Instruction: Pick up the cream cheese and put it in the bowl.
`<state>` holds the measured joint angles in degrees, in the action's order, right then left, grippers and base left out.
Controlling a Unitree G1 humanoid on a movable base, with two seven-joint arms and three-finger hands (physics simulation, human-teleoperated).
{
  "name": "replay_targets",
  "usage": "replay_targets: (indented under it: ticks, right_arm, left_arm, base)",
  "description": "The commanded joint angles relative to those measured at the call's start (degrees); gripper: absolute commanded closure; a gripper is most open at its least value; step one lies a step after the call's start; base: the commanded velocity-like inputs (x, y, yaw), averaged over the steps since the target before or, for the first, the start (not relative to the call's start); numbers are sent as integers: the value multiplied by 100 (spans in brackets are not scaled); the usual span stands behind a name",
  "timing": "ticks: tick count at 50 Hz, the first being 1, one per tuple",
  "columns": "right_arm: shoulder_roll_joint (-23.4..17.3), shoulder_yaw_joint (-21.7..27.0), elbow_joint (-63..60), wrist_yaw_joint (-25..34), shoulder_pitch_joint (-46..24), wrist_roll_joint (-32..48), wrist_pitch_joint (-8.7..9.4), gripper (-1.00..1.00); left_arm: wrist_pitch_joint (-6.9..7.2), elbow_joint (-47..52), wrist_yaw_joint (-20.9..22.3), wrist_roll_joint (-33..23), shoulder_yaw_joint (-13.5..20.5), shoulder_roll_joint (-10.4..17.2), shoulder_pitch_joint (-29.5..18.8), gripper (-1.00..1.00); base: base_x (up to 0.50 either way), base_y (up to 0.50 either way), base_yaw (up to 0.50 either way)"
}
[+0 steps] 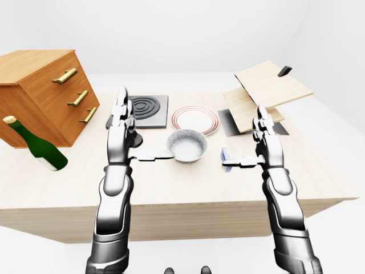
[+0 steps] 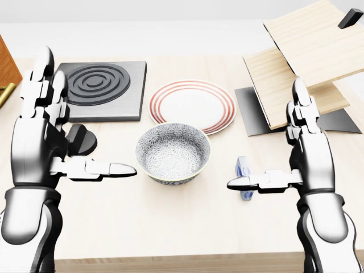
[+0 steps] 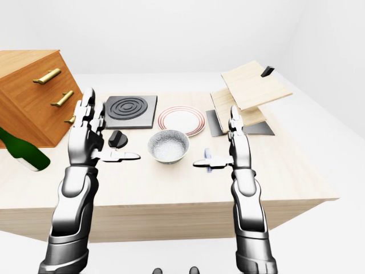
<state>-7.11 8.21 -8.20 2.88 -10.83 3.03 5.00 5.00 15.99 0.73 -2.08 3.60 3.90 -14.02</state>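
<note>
Right hand (image 2: 287,149), fingers spread and holding nothing, hovers just above the cream cheese (image 2: 244,171), which lies right of the bowl (image 2: 173,154), far nearer this hand than the left.

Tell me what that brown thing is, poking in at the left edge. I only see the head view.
Observer: It's a wooden chest of drawers. It has three gold handles down one side.
Operator: Is anything else hiding over there?
Observer: Yes, a green bottle. It sits tilted on the table, just below the chest at the left of the left-eye view.
</note>
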Motion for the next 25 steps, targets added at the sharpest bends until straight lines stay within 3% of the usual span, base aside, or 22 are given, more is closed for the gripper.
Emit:
replay_targets:
  ticks: [1,7,17,25]
  right_arm:
    - [-236,130,-70,80,-507,23,0,-100]
    - [-228,119,-267,281,-312,70,0,-100]
    - [-198,193,72,283,-142,129,0,-100]
    - [-195,200,-32,306,-81,163,0,-100]
  left_arm:
    - [0,-206,-89,28,60,105,-903,-100]
    - [0,-47,-9,69,-2,60,-635,-100]
    - [0,-267,59,27,29,70,-459,-100]
    - [0,-27,301,-79,-97,21,-122,-100]
  base:
    - [0,0,0]
    - [4,0,0]
    - [45,0,0]
    - [2,0,0]
